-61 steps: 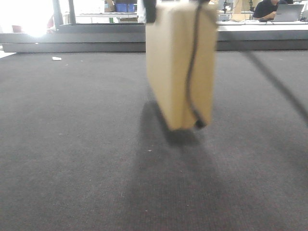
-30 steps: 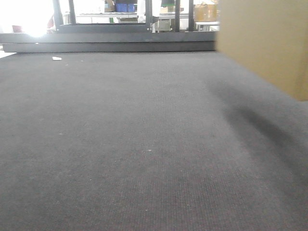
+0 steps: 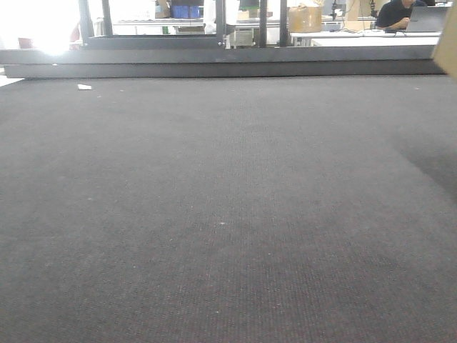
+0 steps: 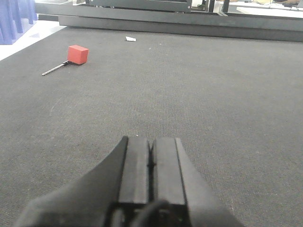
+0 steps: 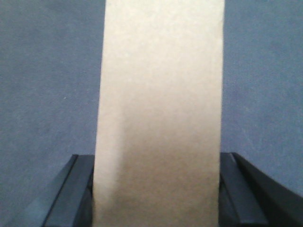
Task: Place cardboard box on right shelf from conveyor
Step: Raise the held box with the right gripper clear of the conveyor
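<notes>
The plain tan cardboard box (image 5: 160, 109) fills the middle of the right wrist view, its narrow face toward the camera, held above a blue-grey surface. My right gripper (image 5: 157, 189) is shut on it, one dark finger pressed to each side. In the front view only a tan corner of the box (image 3: 450, 43) shows at the far right edge, over the dark grey woven conveyor (image 3: 214, 214). My left gripper (image 4: 151, 161) hangs low over the conveyor (image 4: 213, 94), shut with nothing between its fingers. The right shelf is out of view.
A small red block (image 4: 77, 54) with a thin metal rod lies on the belt at the far left. A white scrap (image 3: 84, 87) lies near the dark metal rail (image 3: 214, 63) at the belt's far edge. Beyond are tables, a seated person (image 3: 396, 13) and a brown carton (image 3: 305, 18).
The box has swung from the middle of the front view to the right, first filling the upper right, now almost off the right edge. Its shadow on the belt went with it.
</notes>
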Robot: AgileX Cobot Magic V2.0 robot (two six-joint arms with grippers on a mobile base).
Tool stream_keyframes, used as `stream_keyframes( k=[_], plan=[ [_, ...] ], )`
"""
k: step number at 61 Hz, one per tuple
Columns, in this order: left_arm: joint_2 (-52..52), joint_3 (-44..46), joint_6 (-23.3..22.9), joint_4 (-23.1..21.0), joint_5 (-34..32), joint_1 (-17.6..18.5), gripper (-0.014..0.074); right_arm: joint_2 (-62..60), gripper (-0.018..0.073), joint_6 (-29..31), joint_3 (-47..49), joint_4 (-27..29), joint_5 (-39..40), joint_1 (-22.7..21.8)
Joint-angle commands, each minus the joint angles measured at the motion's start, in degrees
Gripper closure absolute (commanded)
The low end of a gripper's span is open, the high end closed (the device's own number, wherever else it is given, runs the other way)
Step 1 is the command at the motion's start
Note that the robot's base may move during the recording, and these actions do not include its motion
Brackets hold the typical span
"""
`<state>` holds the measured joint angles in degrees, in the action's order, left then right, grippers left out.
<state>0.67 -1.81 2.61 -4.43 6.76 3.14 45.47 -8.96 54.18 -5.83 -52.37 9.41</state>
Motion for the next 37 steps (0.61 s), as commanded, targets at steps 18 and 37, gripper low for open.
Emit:
stream_keyframes(
  k=[18,37],
  plan=[
    [0.9,-0.5,0.0,-0.3,-5.0,0.2,0.0713,-25.3,0.0324,0.6,-6.6,-0.6,6.9,-0.3],
    [0.9,-0.5,0.0,-0.3,-5.0,0.2,0.0713,-34.2,0.0324,0.6,-6.6,-0.6,8.8,-0.3]
  ],
)
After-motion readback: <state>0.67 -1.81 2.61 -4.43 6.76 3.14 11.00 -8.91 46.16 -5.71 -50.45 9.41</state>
